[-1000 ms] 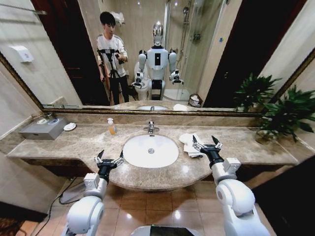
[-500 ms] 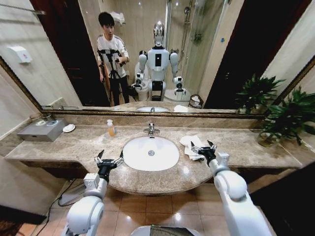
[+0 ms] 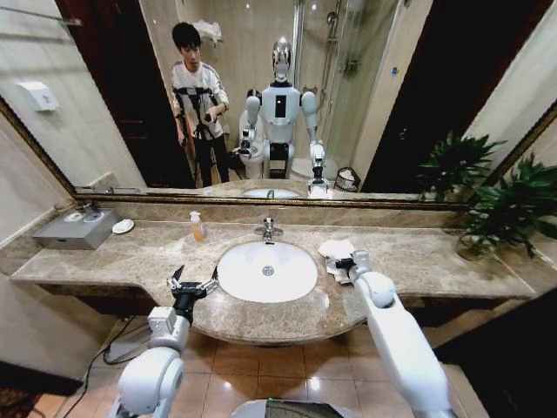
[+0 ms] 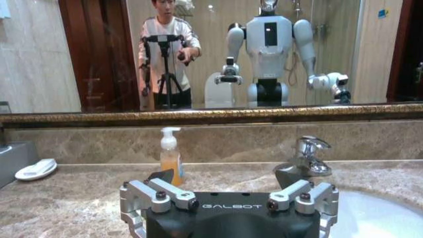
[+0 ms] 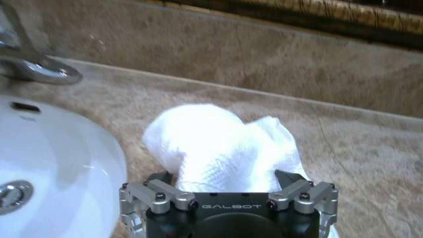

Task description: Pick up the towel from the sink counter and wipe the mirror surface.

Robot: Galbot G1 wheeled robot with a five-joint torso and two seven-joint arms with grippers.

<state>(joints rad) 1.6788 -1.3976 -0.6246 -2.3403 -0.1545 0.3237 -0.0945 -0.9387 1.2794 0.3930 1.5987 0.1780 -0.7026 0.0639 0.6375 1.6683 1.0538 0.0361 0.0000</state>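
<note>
Both arms are glossy white, built of rounded, bulbous shells. Each ends in a black wrist and a black end effector: the left end effector (image 3: 193,283) has dark pointed fingers, the right end effector (image 5: 228,186) grey metal finger brackets with round dark screws. White "GALBOT" lettering marks each black housing just behind the brackets.

We note bare sink counter (image 3: 418,248) between the towel (image 3: 335,250) and the plant (image 3: 509,205). Left of the basin (image 3: 266,271), a soap bottle (image 3: 197,225), dish (image 3: 123,225) and grey box (image 3: 77,229) crowd the back edge. The tap (image 3: 267,229) stands behind the basin, below the mirror (image 3: 365,104).
</note>
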